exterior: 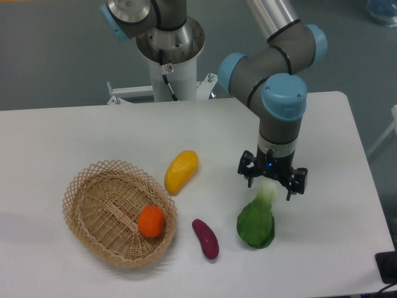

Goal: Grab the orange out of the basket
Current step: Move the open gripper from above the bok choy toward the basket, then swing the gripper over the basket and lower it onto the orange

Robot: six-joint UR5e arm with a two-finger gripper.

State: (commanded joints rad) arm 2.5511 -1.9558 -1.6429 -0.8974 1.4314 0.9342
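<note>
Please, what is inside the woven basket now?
Inside the basket only the orange is seen, lying near its right wall. The remaining floor is bare weave. What is under the orange is covered and cannot be seen.
</note>
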